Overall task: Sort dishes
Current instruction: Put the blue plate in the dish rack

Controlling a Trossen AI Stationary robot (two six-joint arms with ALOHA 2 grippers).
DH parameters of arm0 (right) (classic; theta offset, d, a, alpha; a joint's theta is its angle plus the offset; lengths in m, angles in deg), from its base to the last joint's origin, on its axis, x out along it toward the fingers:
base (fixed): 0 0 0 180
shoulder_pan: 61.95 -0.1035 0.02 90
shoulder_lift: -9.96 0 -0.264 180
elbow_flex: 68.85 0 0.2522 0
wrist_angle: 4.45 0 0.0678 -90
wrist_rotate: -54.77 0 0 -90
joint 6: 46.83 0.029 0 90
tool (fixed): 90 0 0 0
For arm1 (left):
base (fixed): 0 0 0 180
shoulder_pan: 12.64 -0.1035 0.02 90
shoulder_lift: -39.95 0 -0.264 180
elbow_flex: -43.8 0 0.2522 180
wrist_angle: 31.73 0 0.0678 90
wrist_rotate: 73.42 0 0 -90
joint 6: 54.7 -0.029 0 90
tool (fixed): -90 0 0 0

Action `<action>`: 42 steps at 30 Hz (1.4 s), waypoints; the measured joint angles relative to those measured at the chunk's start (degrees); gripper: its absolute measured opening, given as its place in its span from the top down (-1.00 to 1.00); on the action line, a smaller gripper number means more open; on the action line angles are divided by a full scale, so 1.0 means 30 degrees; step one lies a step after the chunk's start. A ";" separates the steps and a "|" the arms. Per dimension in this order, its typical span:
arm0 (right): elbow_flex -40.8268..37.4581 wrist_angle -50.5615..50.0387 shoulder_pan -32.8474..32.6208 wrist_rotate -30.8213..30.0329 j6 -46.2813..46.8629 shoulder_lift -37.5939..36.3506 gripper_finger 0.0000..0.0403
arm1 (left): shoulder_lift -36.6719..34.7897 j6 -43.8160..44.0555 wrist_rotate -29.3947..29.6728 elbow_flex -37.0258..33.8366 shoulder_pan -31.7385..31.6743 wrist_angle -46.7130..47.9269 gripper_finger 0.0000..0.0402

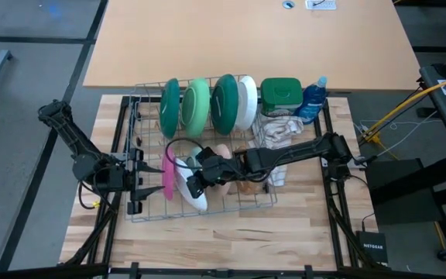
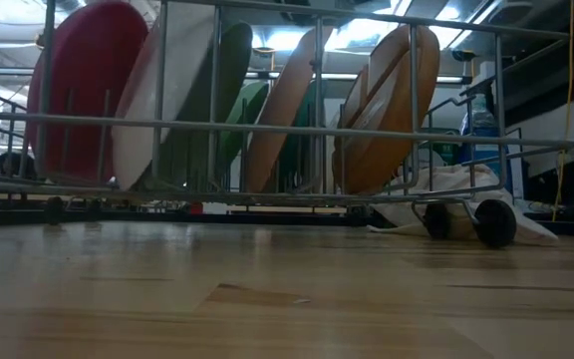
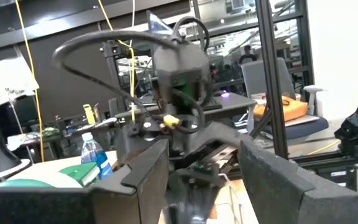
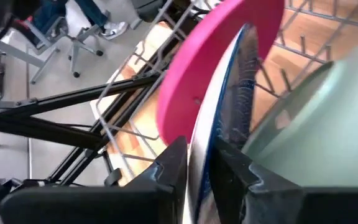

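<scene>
A wire dish rack (image 1: 142, 101) stands on the wooden table. In its near row a pink plate (image 4: 216, 68) stands on edge. Beside it stands a navy plate with a white face (image 4: 238, 93), then a pale teal plate (image 4: 316, 124) and brown plates (image 2: 387, 100). My right gripper (image 4: 199, 171) reaches over the rack from the right and is shut on the navy plate. My left gripper (image 3: 204, 180) hovers open at the rack's left edge (image 1: 136, 174), holding nothing. Dark green (image 1: 169, 105), light green (image 1: 197, 103) and white (image 1: 247, 101) plates stand in the far row. My right gripper has the navy plate's upper rim (image 4: 199, 149) between its two fingers, one on the white face and one on the dark face, and no gap shows. The fingers slant down from the table's right side. The plate stands on edge, its lower rim (image 2: 133, 179) on the rack's wires.
A green tub (image 1: 280, 91), a blue bottle (image 1: 313, 99) and a crumpled cloth (image 1: 279, 130) sit at the rack's far right. Bare wood lies in front of the rack (image 1: 231, 232). A light tabletop (image 1: 246, 39) extends behind it.
</scene>
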 joint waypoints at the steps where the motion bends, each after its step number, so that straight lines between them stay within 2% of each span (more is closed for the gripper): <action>1: 0.0000 -0.0170 0.0124 -0.0012 0.0029 -0.0004 0.67 | 0.0000 0.0169 0.0000 0.0000 0.0000 -0.0004 0.08; 6: 0.0000 -0.0773 0.0799 0.0039 0.0140 -0.0007 0.69 | 0.0000 0.0474 0.0000 0.0000 0.0000 -0.0004 0.08; 10: -0.0022 -0.0307 0.1248 0.0322 0.0332 -0.0007 0.81 | 0.0000 0.0481 0.0000 0.0000 0.0000 -0.0006 0.08; 13: -0.0007 0.0361 0.1414 0.1333 0.0275 -0.0029 0.91 | 0.0000 0.0481 0.0000 0.0000 0.0000 -0.0004 0.08; 16: -0.0007 0.0364 0.1536 0.2581 0.0427 -0.0025 0.92 | 0.0000 0.0474 0.0000 0.0000 0.0000 -0.0004 0.08; 19: -0.0007 0.0290 0.1543 0.2806 0.0971 0.0042 0.87 | 0.0000 0.0343 0.0000 0.0000 0.0000 -0.0011 0.08; 25: -0.0015 0.0390 0.1506 0.1652 0.2284 0.0073 0.93 | 0.0000 0.0364 0.0000 0.0000 0.0000 -0.0006 0.08; 35: -0.0051 0.0808 0.1638 0.0476 0.6230 0.0124 0.92 | 0.0000 0.0394 0.0000 0.0000 -0.0007 -0.0010 0.08; 42: -0.0051 0.0962 0.1624 -0.1392 0.7504 0.0124 0.93 | 0.0000 0.0401 0.0000 0.0000 -0.0007 -0.0004 0.08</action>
